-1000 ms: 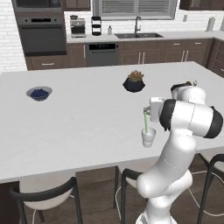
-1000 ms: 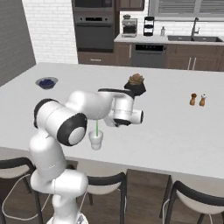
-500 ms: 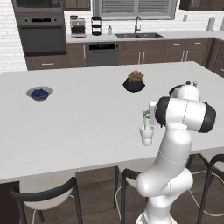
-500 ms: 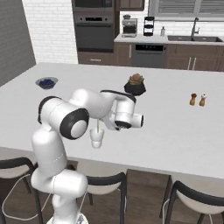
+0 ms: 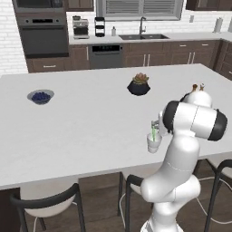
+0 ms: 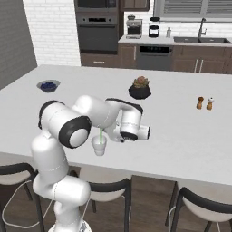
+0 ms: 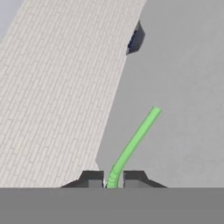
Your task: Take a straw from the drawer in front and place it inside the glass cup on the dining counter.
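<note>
The small glass cup (image 5: 154,143) (image 6: 99,145) stands near the front edge of the white dining counter (image 5: 90,122) (image 6: 181,131). The thin green straw (image 5: 153,132) (image 6: 99,134) rises from the cup's mouth, its lower end seemingly inside. My gripper (image 5: 156,124) (image 6: 103,131) (image 7: 113,182) hangs just above the cup, shut on the straw's upper end. In the hand view the straw (image 7: 133,142) runs out from between the two tips across the grey counter (image 7: 183,87). The drawer is out of view.
A blue bowl (image 5: 41,96) (image 6: 48,84) (image 7: 135,38) sits at the counter's far left. A plant in a black pot (image 5: 138,85) (image 6: 140,88) stands behind the cup, and two shakers (image 5: 198,87) (image 6: 204,103) to the right. Stools (image 5: 50,199) (image 6: 106,190) line the near side.
The arm's elbow and forearm have shifted only slightly over the cup while the hand stays there. The straw remains at the cup, gripped throughout.
</note>
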Robot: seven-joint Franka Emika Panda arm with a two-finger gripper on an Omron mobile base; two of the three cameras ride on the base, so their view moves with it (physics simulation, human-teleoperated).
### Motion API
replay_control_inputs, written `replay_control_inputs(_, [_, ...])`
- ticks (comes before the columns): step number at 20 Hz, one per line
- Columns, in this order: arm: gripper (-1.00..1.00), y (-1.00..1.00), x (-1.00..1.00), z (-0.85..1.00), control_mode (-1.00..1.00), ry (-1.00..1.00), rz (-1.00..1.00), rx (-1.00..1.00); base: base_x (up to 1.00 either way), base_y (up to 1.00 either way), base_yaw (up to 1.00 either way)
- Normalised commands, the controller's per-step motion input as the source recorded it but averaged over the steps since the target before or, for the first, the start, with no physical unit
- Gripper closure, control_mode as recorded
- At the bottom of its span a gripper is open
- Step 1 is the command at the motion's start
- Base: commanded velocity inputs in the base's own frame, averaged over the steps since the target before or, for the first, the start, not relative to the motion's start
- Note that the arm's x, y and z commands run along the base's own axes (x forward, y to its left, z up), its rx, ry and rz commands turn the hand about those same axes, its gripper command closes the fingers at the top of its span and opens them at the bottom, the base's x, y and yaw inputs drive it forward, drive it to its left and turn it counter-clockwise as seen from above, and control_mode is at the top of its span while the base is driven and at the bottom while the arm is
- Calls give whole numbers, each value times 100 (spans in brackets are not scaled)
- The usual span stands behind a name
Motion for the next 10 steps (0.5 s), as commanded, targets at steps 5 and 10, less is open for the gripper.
replay_control_inputs(5, [100,0,-4,-15,-100,0,0,0,0,0,0])
replay_control_inputs(10, [100,0,0,-7,-100,0,0,0,0,0,0])
